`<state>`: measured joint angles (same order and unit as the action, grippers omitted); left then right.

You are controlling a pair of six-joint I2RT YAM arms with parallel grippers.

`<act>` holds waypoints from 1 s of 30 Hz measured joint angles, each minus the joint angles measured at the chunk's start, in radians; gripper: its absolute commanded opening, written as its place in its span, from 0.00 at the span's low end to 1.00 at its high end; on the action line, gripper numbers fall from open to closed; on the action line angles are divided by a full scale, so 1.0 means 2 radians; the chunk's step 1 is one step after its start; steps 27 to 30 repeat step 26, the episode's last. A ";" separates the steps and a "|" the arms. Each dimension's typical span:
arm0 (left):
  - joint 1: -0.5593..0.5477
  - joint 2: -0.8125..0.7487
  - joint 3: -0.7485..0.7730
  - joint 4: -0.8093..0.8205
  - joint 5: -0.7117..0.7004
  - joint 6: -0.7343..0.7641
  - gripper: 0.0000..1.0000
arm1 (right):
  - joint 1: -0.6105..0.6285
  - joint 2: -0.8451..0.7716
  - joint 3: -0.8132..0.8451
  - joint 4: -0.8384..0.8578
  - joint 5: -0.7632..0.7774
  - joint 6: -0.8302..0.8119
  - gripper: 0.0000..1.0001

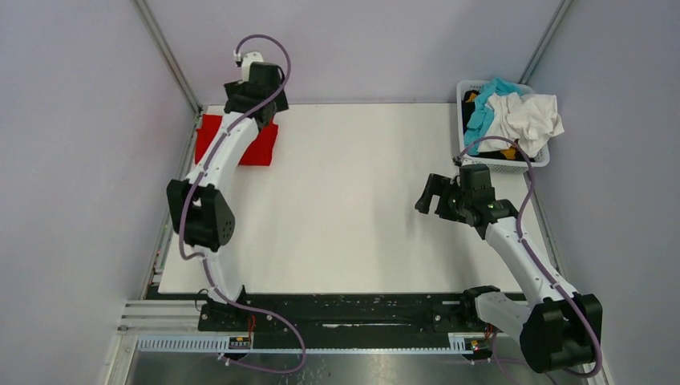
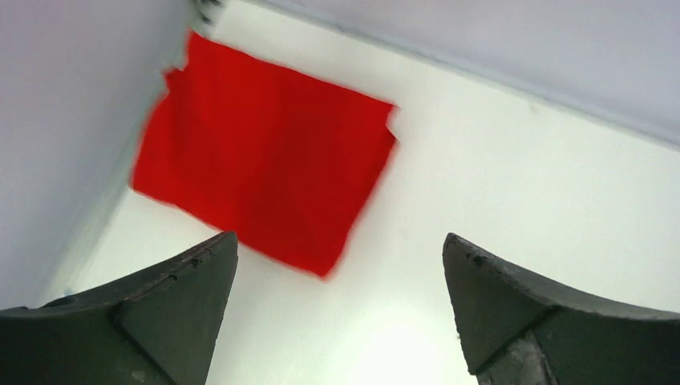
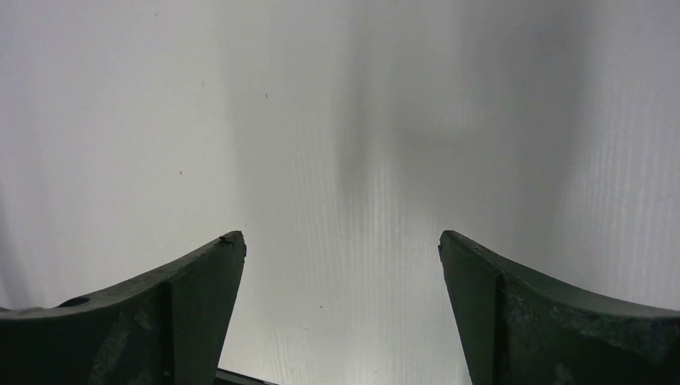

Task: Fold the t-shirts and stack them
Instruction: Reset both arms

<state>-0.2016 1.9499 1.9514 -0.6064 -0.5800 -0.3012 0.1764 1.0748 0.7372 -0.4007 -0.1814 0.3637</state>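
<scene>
A folded red t-shirt point(image 1: 261, 145) lies flat at the far left corner of the white table point(image 1: 353, 200); it also shows in the left wrist view point(image 2: 257, 180). My left gripper point(image 1: 258, 96) hovers above it, open and empty point(image 2: 341, 249). My right gripper point(image 1: 433, 194) is open and empty over the bare table at the right point(image 3: 341, 245). A white basket point(image 1: 536, 161) at the far right corner holds crumpled shirts: a white one point(image 1: 525, 116), a teal one point(image 1: 485, 108) and dark ones underneath.
Grey enclosure walls stand on the left, back and right. A metal rail point(image 1: 337, 313) with the arm bases runs along the near edge. My left arm point(image 1: 210, 172) arches over the table's left side.
</scene>
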 measured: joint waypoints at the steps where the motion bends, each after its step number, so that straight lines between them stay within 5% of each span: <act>1: -0.015 -0.027 -0.033 0.002 0.010 -0.019 0.99 | 0.000 -0.004 0.000 -0.002 0.009 0.000 0.99; 8: -0.094 -0.264 -0.352 0.040 0.076 -0.123 0.99 | 0.000 -0.059 -0.019 -0.002 0.071 0.014 1.00; 14: -0.142 -0.395 -0.548 0.048 0.099 -0.176 0.99 | 0.000 -0.103 -0.051 0.006 0.126 0.039 1.00; 20: -0.142 -0.500 -0.634 0.058 0.102 -0.180 0.99 | 0.000 -0.160 -0.097 0.039 0.160 0.052 0.99; 30: -0.142 -0.543 -0.640 0.087 0.102 -0.173 0.99 | 0.000 -0.206 -0.135 0.068 0.175 0.054 0.99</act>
